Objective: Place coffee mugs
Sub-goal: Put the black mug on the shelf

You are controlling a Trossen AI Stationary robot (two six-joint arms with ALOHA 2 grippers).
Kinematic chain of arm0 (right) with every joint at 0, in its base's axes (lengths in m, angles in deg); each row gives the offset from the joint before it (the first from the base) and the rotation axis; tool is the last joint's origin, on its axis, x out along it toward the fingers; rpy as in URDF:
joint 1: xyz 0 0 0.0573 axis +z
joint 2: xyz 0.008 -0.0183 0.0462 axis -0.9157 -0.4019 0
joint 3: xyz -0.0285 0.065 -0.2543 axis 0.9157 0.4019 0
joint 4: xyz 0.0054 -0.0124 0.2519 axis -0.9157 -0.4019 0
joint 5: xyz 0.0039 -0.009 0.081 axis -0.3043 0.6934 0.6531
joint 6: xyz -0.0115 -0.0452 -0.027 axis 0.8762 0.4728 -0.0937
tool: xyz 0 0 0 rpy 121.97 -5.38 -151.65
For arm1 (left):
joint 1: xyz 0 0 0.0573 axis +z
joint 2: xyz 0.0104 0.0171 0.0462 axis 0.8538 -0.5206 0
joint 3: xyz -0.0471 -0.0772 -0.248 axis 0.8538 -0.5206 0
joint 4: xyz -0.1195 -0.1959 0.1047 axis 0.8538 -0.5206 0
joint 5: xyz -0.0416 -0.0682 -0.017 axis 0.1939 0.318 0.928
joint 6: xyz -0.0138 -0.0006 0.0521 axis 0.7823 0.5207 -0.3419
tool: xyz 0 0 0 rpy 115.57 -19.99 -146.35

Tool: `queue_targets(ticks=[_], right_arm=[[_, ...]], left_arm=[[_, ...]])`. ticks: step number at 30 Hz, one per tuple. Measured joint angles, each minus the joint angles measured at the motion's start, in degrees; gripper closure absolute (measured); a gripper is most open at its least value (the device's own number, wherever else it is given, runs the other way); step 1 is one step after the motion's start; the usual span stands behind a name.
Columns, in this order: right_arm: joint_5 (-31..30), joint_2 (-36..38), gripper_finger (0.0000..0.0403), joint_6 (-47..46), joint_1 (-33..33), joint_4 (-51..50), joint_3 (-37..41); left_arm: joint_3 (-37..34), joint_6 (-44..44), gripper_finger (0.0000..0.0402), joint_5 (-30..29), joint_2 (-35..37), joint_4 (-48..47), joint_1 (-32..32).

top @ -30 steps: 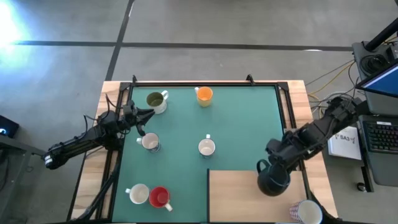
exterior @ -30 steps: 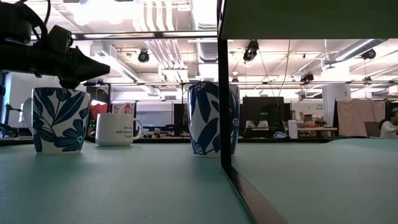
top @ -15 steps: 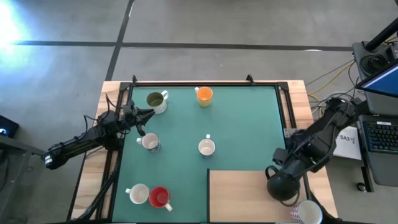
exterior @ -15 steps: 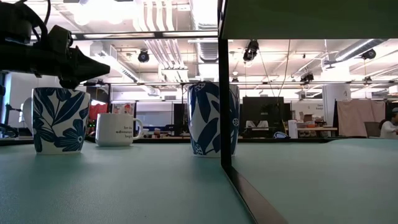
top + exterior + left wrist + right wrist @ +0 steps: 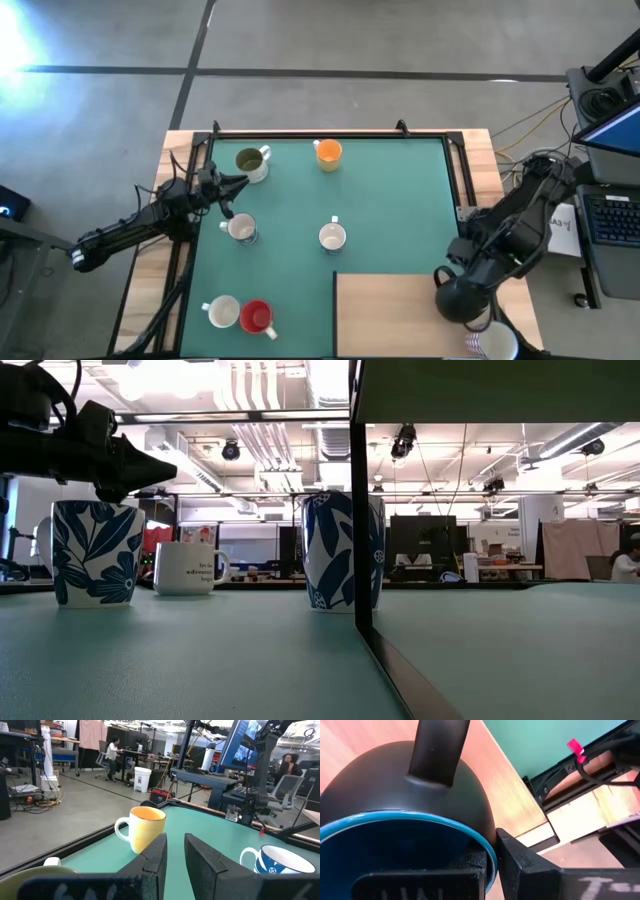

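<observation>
Right gripper (image 5: pixel 465 293): we see it clamped on the rim of the dark mug (image 5: pixel 461 300), one finger inside the blue-lined wall, one outside; the wrist view confirms the pinch.
Dark mug, position: over the bare wood panel (image 5: pixel 385 315) at the table's near right corner, close to its right edge; we cannot tell whether its base touches the wood.
Handling: we judge it stiff, glazed and slick, fairly heavy for a rim pinch, and chip-prone if set down hard. The handle (image 5: pixel 437 750) points away from the fingers; the rim about a quarter turn from it seems a sound hold.
Left gripper (image 5: pixel 240 182): waiting over the green mat (image 5: pixel 390 200), jaws a narrow gap apart, holding nothing, between the olive-lined mug (image 5: pixel 251 162) and a white mug (image 5: pixel 241 229).
Other mugs: orange mug (image 5: pixel 328 153) at the far edge, red mug (image 5: pixel 257 317) near.
</observation>
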Motion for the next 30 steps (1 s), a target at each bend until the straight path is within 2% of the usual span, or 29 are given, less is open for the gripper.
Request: queue_targets(ticks=[6,11,20,30], right_arm=[[-4.51,-0.54,0.0390,0.19,-0.30,0.02,-0.02],[-6.47,-2.56,0.0390,5.74,-2.15,-0.07,-0.35],[-7.44,-8.37,0.0390,13.85,-7.36,0.15,-3.25],[-7.73,-12.63,0.0390,14.15,-8.24,-0.04,-8.74]], left_arm=[[-0.01,0.00,0.0352,-0.01,0.00,0.00,0.01],[-0.01,0.00,0.0352,-0.02,0.00,0.00,0.02],[-0.01,0.00,0.0352,-0.02,0.00,0.00,0.00],[-0.01,0.00,0.0352,-0.01,0.00,0.01,0.01]])
